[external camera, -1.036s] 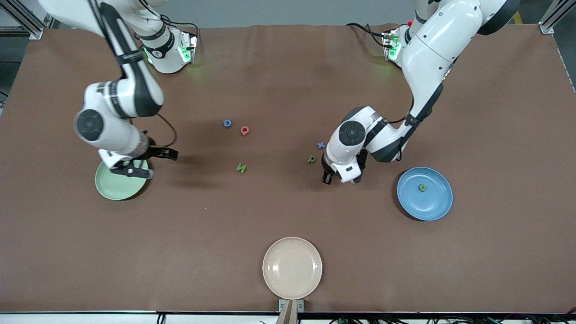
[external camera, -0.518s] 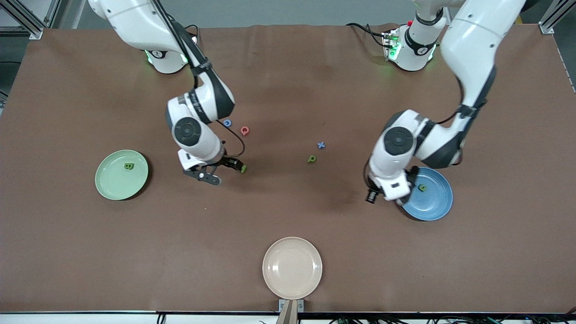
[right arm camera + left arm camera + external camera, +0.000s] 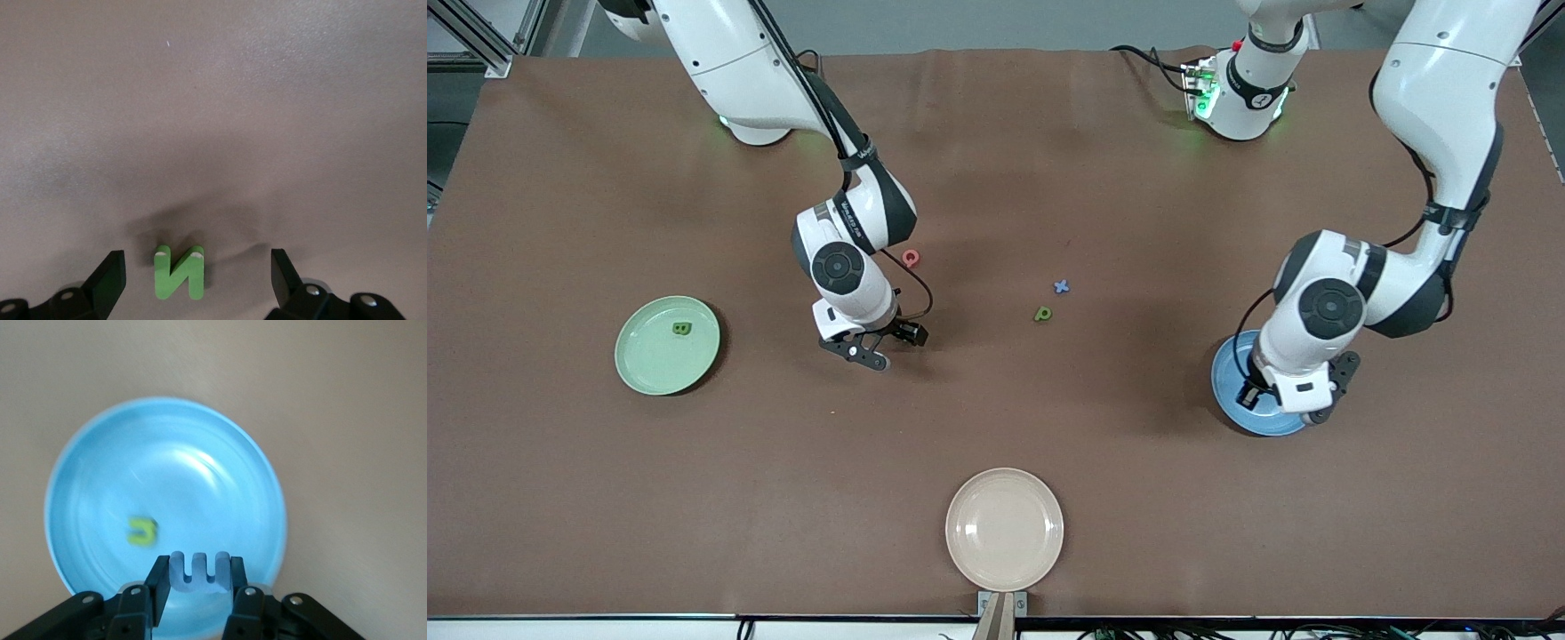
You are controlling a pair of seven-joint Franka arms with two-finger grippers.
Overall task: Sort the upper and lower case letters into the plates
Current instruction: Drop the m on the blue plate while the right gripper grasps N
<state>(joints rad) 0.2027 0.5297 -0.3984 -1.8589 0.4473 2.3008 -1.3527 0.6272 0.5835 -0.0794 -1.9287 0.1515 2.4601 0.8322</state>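
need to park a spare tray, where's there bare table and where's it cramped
Bare brown table lies between the mint plate and the cream plate, and between the cream plate and the blue plate. It is crowded mid-table, around the red letter, blue cross, green letter and right gripper.

A cream-beige plate (image 3: 1004, 529) sat on the brown table (image 3: 605, 498) at its edge nearest the front camera, midway along, well apart from everything else. It held nothing.
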